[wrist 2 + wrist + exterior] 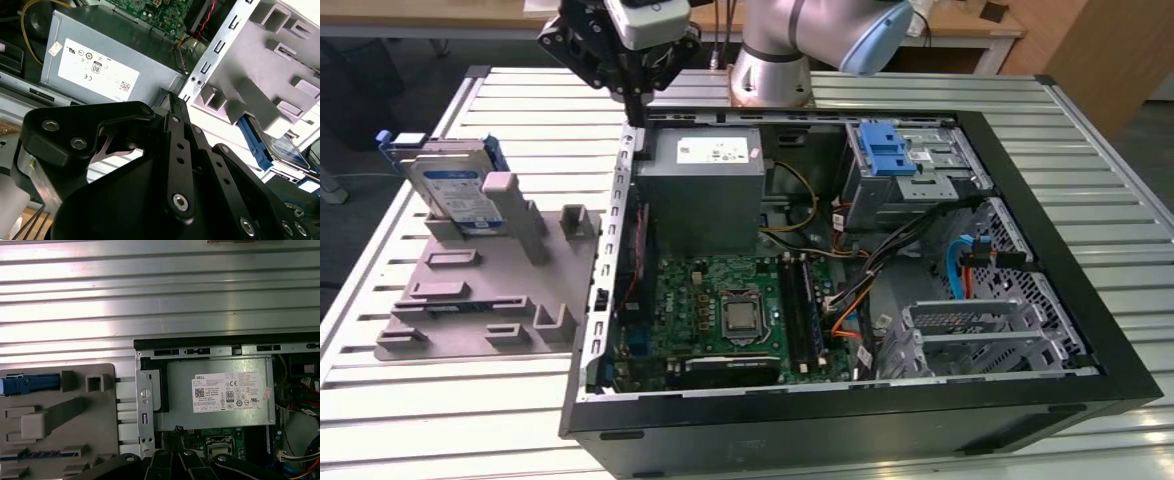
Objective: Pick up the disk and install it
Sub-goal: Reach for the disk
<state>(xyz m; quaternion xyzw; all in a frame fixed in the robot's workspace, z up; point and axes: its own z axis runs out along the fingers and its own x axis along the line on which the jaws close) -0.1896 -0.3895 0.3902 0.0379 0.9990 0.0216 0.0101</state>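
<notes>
While lining up the pick, read the scene from the surface down: slatted metal, carrying everything. Note the open computer case across the middle and out to the edge at the exterior view's right, with the grey power-supply box against its far wall. Treat that wall's rim as the likeliest thing to clip on a sideways move.

Find the grey fixture just beside the case, along the surface's edge at the exterior view's left. Find the disk at the fixture's far end, toward the surface's far corner on that side, well apart from the tool. Stands on edge in a slot, leaning back slightly; long axis apparently pointing up and a little away, label face turned toward the surface's near edge, top edge lying along the slats.

Judge the grasp from that: probably best taken from straight above, jaws across the thin dimension and square to the label face, with any pull kept along the lean to avoid binding in the slot. Mind the blue rails on the sides; plastic, likely to flex if pinched.

As for the tool: over the case's far wall near the power-supply box, fingers pointing down, closed together on nothing; needs spreading before any descent.
</notes>
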